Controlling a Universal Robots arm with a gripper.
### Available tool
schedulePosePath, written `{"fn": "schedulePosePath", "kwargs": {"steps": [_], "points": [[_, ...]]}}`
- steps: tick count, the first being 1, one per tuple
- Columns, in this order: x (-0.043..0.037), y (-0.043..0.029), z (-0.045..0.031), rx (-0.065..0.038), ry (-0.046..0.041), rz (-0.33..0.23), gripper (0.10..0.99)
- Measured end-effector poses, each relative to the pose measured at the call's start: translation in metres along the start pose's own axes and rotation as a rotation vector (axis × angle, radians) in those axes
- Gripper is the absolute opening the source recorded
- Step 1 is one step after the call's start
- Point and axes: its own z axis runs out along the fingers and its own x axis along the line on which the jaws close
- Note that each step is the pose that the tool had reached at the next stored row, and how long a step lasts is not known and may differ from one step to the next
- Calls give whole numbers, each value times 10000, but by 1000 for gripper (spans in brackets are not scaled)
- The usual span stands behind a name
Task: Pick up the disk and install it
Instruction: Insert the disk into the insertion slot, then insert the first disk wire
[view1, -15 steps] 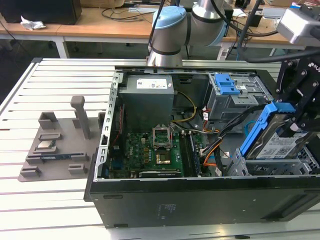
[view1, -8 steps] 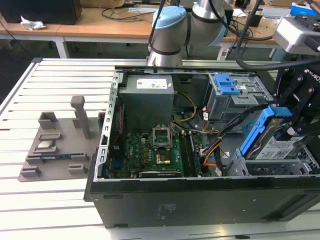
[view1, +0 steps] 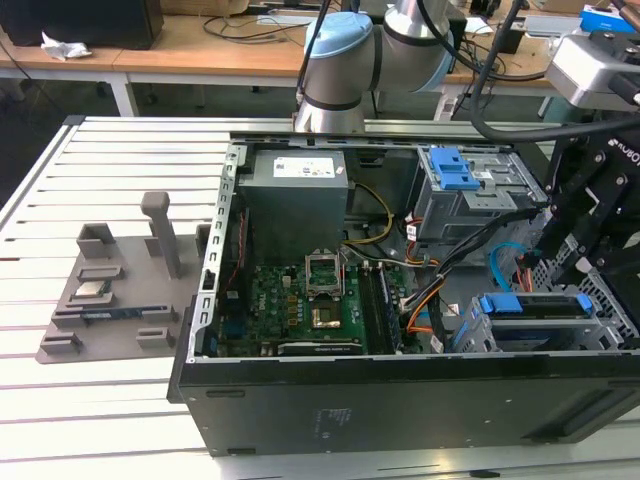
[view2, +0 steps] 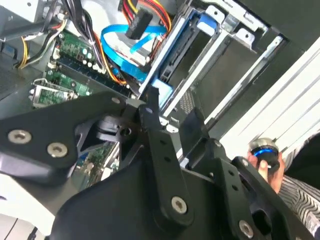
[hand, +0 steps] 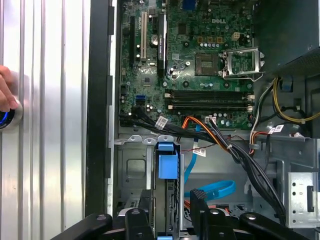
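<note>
An open black computer case (view1: 400, 400) lies on its side on a slatted metal table (view1: 100, 160), and everything else can be placed from it. Behind the case stands the pale blue and silver robot arm (view1: 340, 60). Inside the case, at its far wall, sits a big grey power supply (view1: 297, 200) with a white sticker whose print is too small to read. In front of that, on the case floor, is the green motherboard (view1: 300, 300), which carries white lettering. Outside the case, on the exterior view's left, a grey parts tray (view1: 110, 300) lies on the table. The disk (view1: 535, 305) is inside the case at its near corner on the exterior view's right. It stands on edge in a metal drive cage (hand: 131, 170), so what shows of it is a narrow dark edge framed by blue plastic rails. The black gripper (hand: 167, 205) hangs right over it with its jaws spread, one finger on each side of the disk's blue end, holding nothing. Past the case's outer wall, a person's hand (hand: 6, 95) rests on a blue-lit button (view2: 263, 150).
</note>
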Motion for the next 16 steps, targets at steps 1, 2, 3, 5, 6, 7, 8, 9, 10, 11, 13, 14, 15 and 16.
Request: {"fn": "schedulePosePath", "kwargs": {"steps": [1,2,3,5,6,7,8,9,10,11,13,14,15,16], "points": [[0,0,0,0,0,0,439],[0,0,1,0,0,-1,439],[0,0,2,0,-1,-1,361],[0,0,3,0,-1,0,298],[0,0,4,0,-1,-1,176],[0,0,5,0,-1,-1,118],[0,0,5,0,-1,0,106],[0,0,6,0,-1,0,106],[0,-1,7,0,-1,0,106],[0,0,8,0,-1,0,106],[0,0,9,0,-1,0,106],[0,-1,9,0,0,0,106],[-4,-13,10,0,-2,0,106],[-37,-66,11,0,-1,-1,106]]}}
